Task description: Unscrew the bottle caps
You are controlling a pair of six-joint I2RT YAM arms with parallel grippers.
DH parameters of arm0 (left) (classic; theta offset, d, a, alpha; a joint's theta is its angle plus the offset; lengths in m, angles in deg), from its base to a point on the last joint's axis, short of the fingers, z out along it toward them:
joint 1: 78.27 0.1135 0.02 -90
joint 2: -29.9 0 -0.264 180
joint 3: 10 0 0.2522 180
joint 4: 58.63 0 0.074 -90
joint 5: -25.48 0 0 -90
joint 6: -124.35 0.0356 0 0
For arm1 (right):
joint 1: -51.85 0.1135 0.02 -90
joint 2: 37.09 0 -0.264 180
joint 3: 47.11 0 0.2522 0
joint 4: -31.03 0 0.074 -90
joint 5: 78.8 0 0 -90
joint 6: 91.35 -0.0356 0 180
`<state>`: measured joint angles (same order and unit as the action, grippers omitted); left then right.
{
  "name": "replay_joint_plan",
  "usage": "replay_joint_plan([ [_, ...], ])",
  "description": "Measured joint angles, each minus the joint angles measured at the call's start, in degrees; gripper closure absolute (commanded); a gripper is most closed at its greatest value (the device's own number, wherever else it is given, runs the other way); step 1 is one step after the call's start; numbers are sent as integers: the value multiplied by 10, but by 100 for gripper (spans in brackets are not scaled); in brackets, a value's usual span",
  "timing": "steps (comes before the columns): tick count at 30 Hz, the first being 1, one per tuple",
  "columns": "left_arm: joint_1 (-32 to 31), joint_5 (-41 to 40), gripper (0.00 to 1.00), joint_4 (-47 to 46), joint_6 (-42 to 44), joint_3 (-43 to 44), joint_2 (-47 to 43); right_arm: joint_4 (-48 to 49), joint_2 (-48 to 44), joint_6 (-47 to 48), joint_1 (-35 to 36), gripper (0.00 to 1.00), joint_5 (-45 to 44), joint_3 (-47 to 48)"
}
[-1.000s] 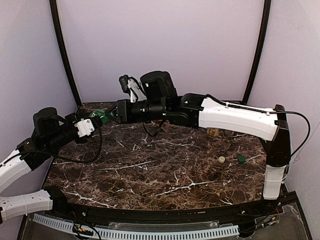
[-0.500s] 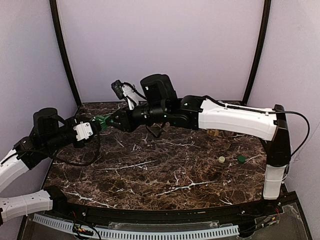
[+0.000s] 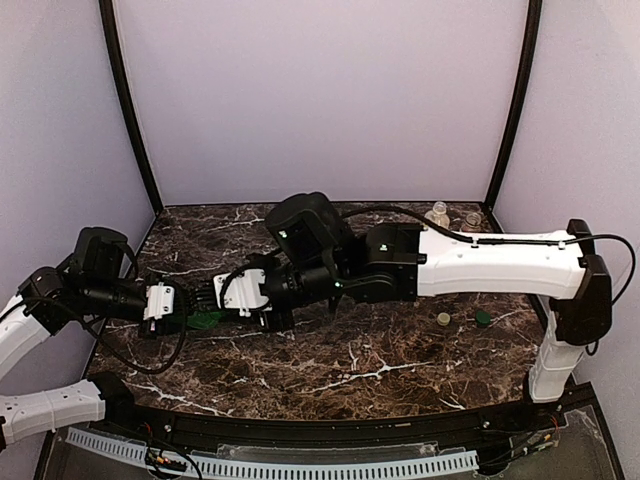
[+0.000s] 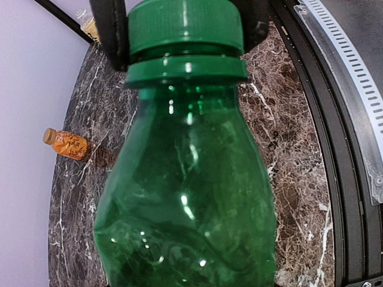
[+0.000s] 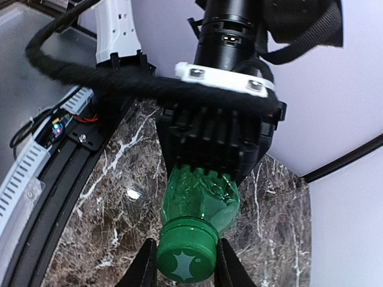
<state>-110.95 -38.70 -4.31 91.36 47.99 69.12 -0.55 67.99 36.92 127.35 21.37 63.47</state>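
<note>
The green bottle (image 4: 185, 179) fills the left wrist view, neck pointing away from that camera. My left gripper (image 3: 192, 311) is shut on its crumpled body (image 5: 200, 194), well above the table's left side. The bottle shows as a green patch (image 3: 207, 320) between the two grippers in the top view. My right gripper (image 5: 187, 267) is shut on the green cap (image 4: 185, 27), with a black finger (image 5: 143, 270) on each side of it. The squat orange bottle (image 4: 67, 143) stands on the marble further back. Two more bottles (image 3: 437, 213) stand in the back right corner.
A beige cap (image 3: 443, 319) and a green cap (image 3: 483, 318) lie loose on the marble table (image 3: 380, 380) at the right. The right arm (image 3: 500, 265) stretches across the table's middle. A black rail with a white perforated strip (image 3: 300, 467) runs along the near edge.
Both arms came down and toward the near edge with the green bottle. The right gripper turned about its wrist and closed on the cap.
</note>
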Motion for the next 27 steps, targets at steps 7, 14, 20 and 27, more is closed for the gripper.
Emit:
replay_joint_plan([
  [7, -1, 18, 82, 24, 12, 0, 5, -19, 0, 142, 26, 74, -66, -1],
  [14, -6, 46, 82, 20, 13, 7, 4, 38, -6, 186, 32, 24, -132, -51],
  [20, -7, 36, 83, -31, -7, 7, -1, 122, -46, 139, 26, 1, -163, -125],
  [27, -7, -41, 82, -144, -42, -19, -10, 212, -112, -50, 1, 3, -152, -147],
])
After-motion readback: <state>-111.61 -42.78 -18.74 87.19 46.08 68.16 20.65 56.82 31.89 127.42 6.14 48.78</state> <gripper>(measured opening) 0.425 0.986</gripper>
